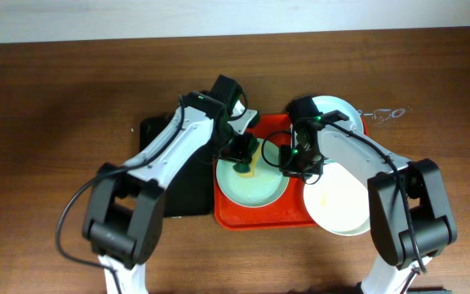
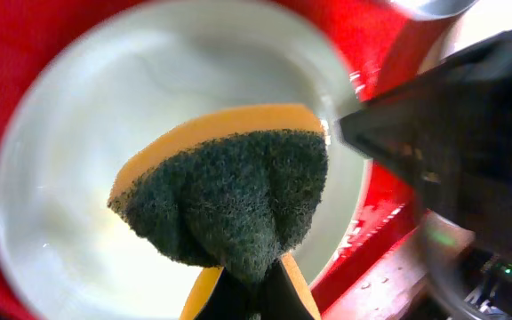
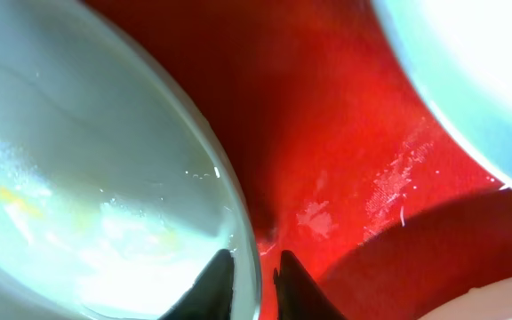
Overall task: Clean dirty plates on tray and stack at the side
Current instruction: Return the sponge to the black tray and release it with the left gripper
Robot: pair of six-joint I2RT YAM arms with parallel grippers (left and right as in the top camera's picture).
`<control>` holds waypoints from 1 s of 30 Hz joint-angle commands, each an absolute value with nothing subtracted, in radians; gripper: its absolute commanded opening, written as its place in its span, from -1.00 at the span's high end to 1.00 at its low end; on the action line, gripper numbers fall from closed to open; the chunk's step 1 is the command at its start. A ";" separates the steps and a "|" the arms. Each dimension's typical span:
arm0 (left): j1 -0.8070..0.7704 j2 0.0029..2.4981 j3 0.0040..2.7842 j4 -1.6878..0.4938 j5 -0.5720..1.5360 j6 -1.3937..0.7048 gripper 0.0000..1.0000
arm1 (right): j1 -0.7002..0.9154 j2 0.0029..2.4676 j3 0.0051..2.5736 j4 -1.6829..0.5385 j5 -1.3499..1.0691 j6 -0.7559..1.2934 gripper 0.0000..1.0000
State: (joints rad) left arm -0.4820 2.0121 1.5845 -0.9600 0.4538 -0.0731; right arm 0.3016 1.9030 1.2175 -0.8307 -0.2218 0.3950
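The red tray (image 1: 243, 219) holds three pale plates. My left gripper (image 1: 241, 157) is shut on a green-and-yellow sponge (image 2: 229, 200) and holds it above the left plate (image 1: 255, 189), whose surface (image 2: 132, 107) fills the left wrist view. My right gripper (image 1: 290, 163) is slightly open around that plate's right rim (image 3: 238, 213), one finger inside and one outside (image 3: 254, 271). Yellow smears (image 3: 7, 196) show on this plate. A second plate (image 1: 341, 204) lies at the tray's right front, and a third plate (image 1: 337, 110) lies at the back right, its edge in the right wrist view (image 3: 469, 80).
A black tray (image 1: 182, 184) lies left of the red tray, mostly under my left arm. Wet streaks mark the red tray floor (image 3: 389, 187). My right arm (image 2: 469, 124) looms dark at the right of the left wrist view. Brown tabletop surrounds everything.
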 commanded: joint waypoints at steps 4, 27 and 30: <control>-0.481 1.889 1.609 -0.987 0.122 -0.184 1.00 | 0.301 1.914 1.233 -0.835 -0.225 0.400 0.26; -0.213 1.888 1.312 -0.937 -0.077 -0.206 1.00 | 0.301 1.914 1.231 -0.830 -0.224 0.400 0.22; -0.213 1.888 1.257 -0.870 -0.017 -0.141 1.00 | 0.301 1.914 1.221 -0.820 -0.224 0.400 0.35</control>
State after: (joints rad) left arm -0.2157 1.9125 1.2991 -0.9043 -0.0631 -0.2092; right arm 0.3016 1.9030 1.2175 -0.8295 -0.2237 0.3969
